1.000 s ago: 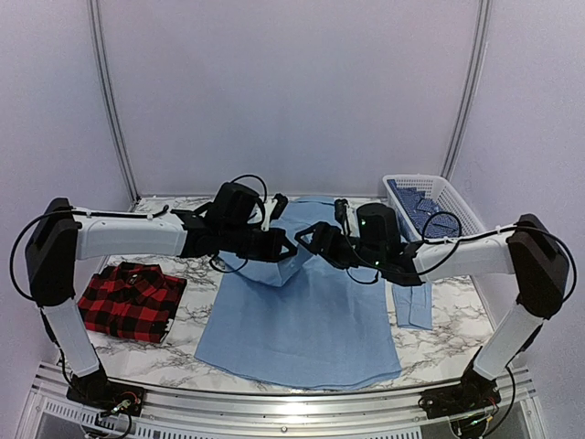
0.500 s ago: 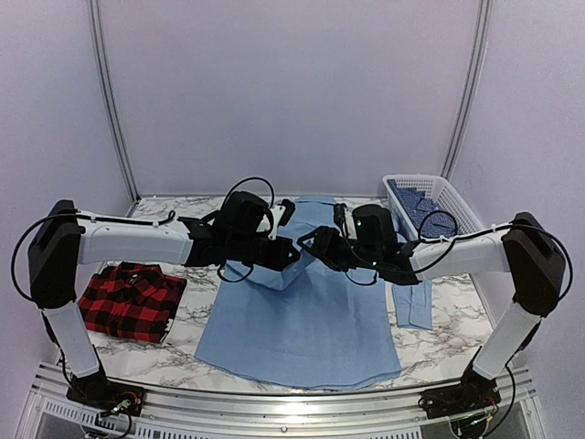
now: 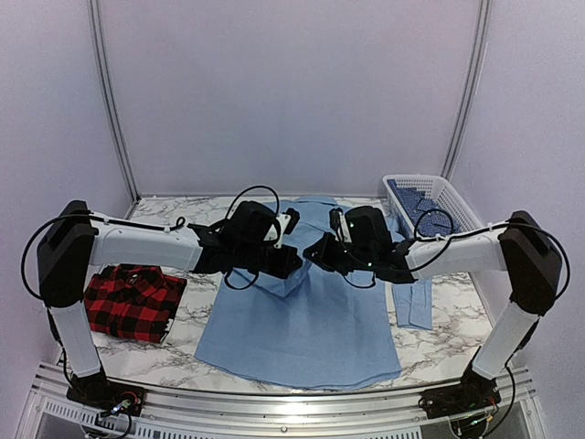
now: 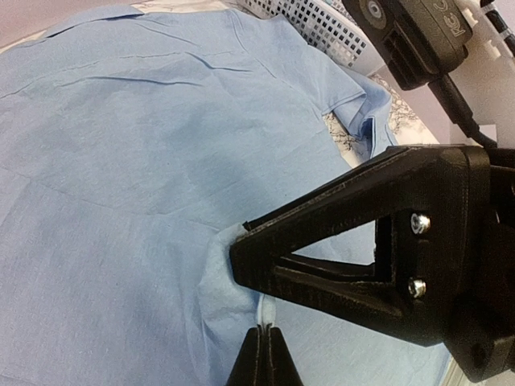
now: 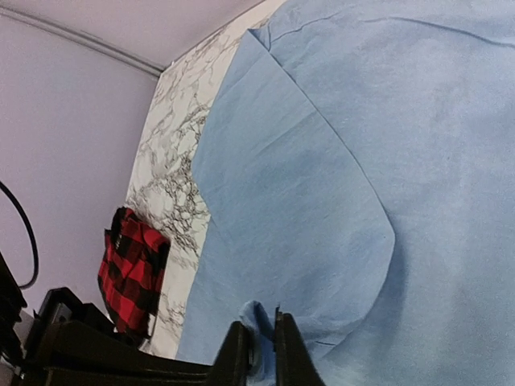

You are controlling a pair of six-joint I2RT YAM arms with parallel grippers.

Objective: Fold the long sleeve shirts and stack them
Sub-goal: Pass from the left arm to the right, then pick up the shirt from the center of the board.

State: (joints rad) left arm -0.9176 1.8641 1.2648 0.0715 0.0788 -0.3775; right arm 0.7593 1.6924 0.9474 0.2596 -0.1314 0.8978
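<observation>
The light blue long sleeve shirt [image 3: 302, 320] lies spread flat in the middle of the table, collar at the far side. One side is folded over its body, and its right sleeve [image 3: 413, 306] lies straight beside it. My left gripper [image 3: 294, 262] is shut on a raised pinch of that folded cloth [image 4: 233, 281]. My right gripper [image 3: 316, 255] meets it tip to tip and is shut on the same ridge of blue cloth [image 5: 259, 322]. In the left wrist view its black finger [image 4: 322, 257] crosses just above my left gripper [image 4: 263, 334]. The red-and-black plaid shirt [image 3: 132, 302] lies folded at the left.
A white slotted basket [image 3: 430, 201] with dark blue patterned cloth stands at the back right, close behind my right arm. The marble tabletop [image 3: 174, 352] shows between the two shirts. Metal rails run along the near edge.
My right gripper has gone from open to shut on the raised blue cloth. The left arm lowered its pinch of cloth a little, and both grippers now meet over the shirt's middle.
</observation>
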